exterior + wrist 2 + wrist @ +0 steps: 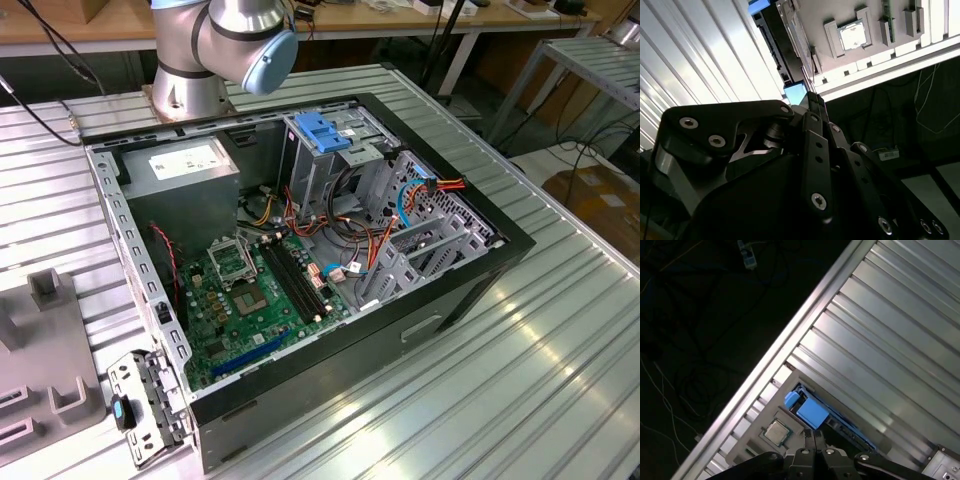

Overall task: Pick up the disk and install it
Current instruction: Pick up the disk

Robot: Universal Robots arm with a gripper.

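Observation:
The disk (812, 413) stands on edge in a slot of a grey holder (757, 437). Its blue plastic frame faces the camera and its dark edge runs along the ribbed table. In the second wrist view the disk's blue frame (796, 93) sits just past my fingertips. My gripper (815, 436) hangs directly over that blue frame, apart from it, with its two black fingers pressed together and nothing between them. The same shut gripper (812, 102) appears in the second wrist view.
A processor chip (777, 432) lies in the holder beside the disk. In the exterior view an open computer case (300, 250) lies on the ribbed metal table (520, 380), with a drive cage and blue latch (325, 130) and a power-supply box (185, 165). The arm's base (215, 50) stands behind it.

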